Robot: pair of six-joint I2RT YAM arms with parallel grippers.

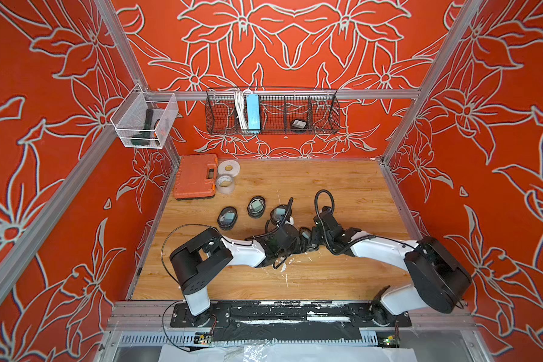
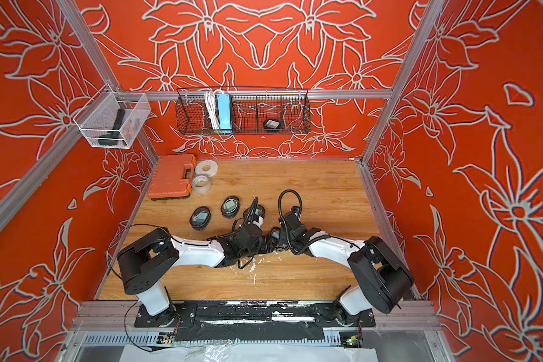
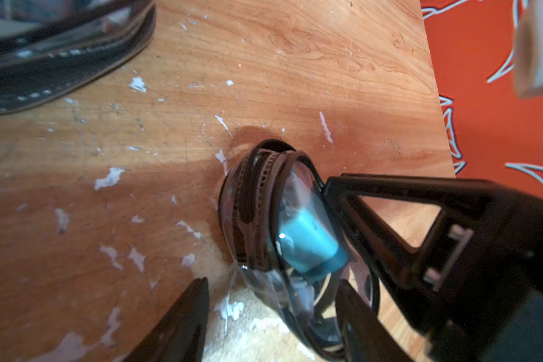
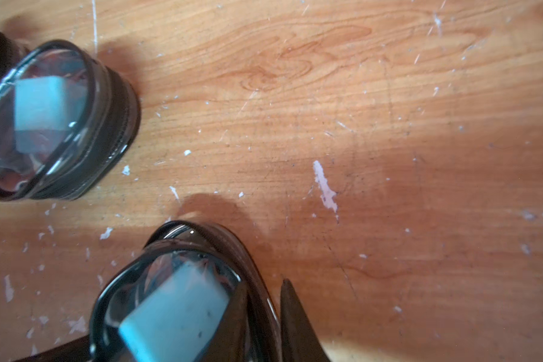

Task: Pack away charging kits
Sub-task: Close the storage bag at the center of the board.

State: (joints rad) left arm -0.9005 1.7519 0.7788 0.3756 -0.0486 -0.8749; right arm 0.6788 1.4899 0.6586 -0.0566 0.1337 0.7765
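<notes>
A charging kit's teal cube [image 3: 308, 244] sits inside a black-rimmed clear oval case [image 1: 305, 233] that stands tilted on edge on the wooden table [image 1: 342, 194], between both arms. My right gripper [image 4: 264, 288] is shut on that case's rim [image 4: 257, 282], beside the cube [image 4: 176, 319]. My left gripper [image 3: 273, 282] is open around the case's other end; one finger [image 3: 195, 313] stands apart from it. Three more cases with teal cubes lie to the left [image 1: 228, 217] [image 1: 256, 207] [image 1: 279, 214]; the nearest one [image 4: 44, 119] shows in the right wrist view.
An orange tool case [image 1: 196, 175] and two tape rolls [image 1: 229, 166] sit at the back left. A black wire basket [image 1: 323, 109] on the back wall holds a blue power strip [image 1: 253, 112] and a dark oval case [image 1: 298, 124]. A white mesh bin [image 1: 129, 125] hangs left.
</notes>
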